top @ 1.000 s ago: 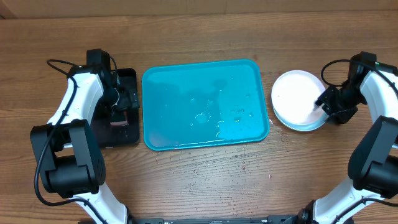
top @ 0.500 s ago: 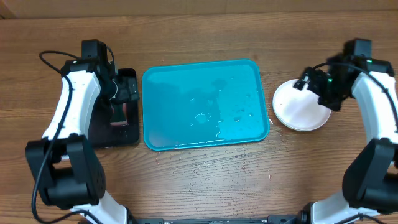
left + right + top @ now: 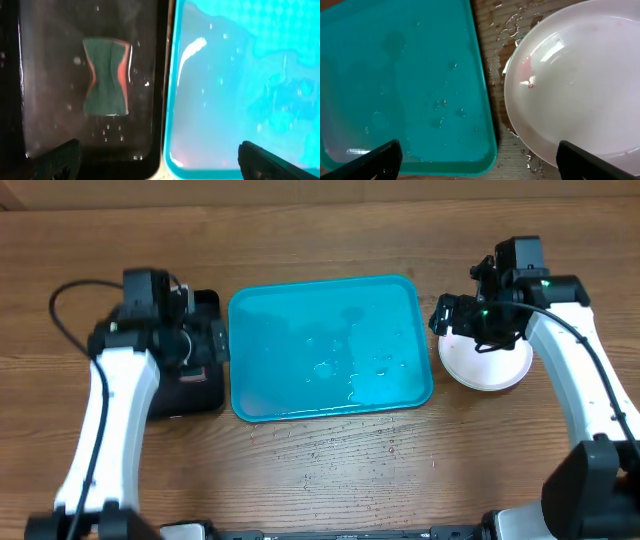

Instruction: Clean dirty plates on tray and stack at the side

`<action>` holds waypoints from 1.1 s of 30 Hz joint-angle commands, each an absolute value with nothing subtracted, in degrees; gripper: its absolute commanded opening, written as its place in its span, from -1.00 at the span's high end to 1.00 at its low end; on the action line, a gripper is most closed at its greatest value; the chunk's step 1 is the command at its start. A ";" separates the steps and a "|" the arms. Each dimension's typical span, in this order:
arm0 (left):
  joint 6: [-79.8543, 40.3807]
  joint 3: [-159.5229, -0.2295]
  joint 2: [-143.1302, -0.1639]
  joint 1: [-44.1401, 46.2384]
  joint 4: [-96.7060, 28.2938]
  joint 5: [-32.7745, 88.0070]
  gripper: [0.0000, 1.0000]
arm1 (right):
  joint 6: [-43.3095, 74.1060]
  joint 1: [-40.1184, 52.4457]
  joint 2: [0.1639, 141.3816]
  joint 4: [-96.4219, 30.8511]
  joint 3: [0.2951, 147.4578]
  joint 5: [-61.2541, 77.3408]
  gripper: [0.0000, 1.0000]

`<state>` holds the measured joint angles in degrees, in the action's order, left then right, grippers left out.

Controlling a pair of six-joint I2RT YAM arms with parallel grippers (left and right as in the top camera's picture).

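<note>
The turquoise tray lies in the middle of the table, wet and with no plate on it; its rim also shows in the left wrist view and the right wrist view. The plates sit stacked to the right of the tray. The white one is on top with small red smears near its left rim; the ones below are almost hidden. My right gripper hovers open and empty over the gap between tray and plates. My left gripper hovers open and empty over the black tray's right edge.
A narrow black tray lies left of the turquoise tray, holding water and a green sponge with pink edges. Water drops lie on the wood around the plates and in front of the turquoise tray.
My right gripper has swung from the plates' right side up and left to their left edge. My left arm has shifted slightly left over the black tray.
</note>
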<state>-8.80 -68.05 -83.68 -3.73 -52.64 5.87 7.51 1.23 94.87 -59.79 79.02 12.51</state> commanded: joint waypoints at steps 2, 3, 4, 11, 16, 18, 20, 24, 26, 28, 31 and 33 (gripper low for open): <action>-7.44 -58.72 -71.70 -3.33 -49.15 6.98 -0.99 | 7.86 1.45 84.29 -56.49 73.67 10.09 -1.00; -6.85 -56.53 -68.40 -3.33 -48.18 7.49 -0.99 | 7.77 1.45 81.80 -55.13 71.85 10.04 -1.00; -6.52 -54.78 -65.52 -3.33 -47.46 7.84 -1.00 | 7.51 1.45 79.07 -53.78 70.00 9.85 -1.00; -6.42 -45.80 -46.22 -3.36 -45.87 8.21 -1.00 | 7.22 1.43 60.34 -46.74 57.93 4.99 -1.00; -6.39 -44.73 -42.46 -3.36 -45.87 8.21 -1.00 | 7.22 1.43 55.42 -47.66 56.62 4.97 -1.00; -6.39 -44.73 -42.72 -3.36 -46.15 8.19 -1.00 | 7.25 1.43 55.29 -48.23 56.62 4.97 -1.00; -6.39 -44.73 -43.00 -3.36 -46.37 8.21 -0.99 | 7.22 1.43 55.61 -48.49 56.62 4.97 -1.00; -6.39 -44.73 -43.79 -3.36 -46.46 8.19 -1.00 | 7.22 1.43 56.66 -48.49 56.62 4.97 -1.00; -6.39 -44.73 -44.25 -3.36 -46.48 8.19 -0.99 | 7.25 1.43 57.30 -48.49 56.62 4.97 -1.00; -6.39 -44.73 -44.69 -3.36 -46.46 8.19 -1.00 | 7.22 1.43 58.02 -48.49 56.62 4.97 -1.00; -6.39 -44.73 -45.34 -3.36 -46.48 8.19 -1.00 | 7.25 1.43 59.20 -48.49 56.62 4.97 -1.00; -6.39 -44.73 -45.82 -3.36 -46.48 8.21 -0.99 | 7.25 1.43 60.03 -48.49 56.62 4.97 -1.00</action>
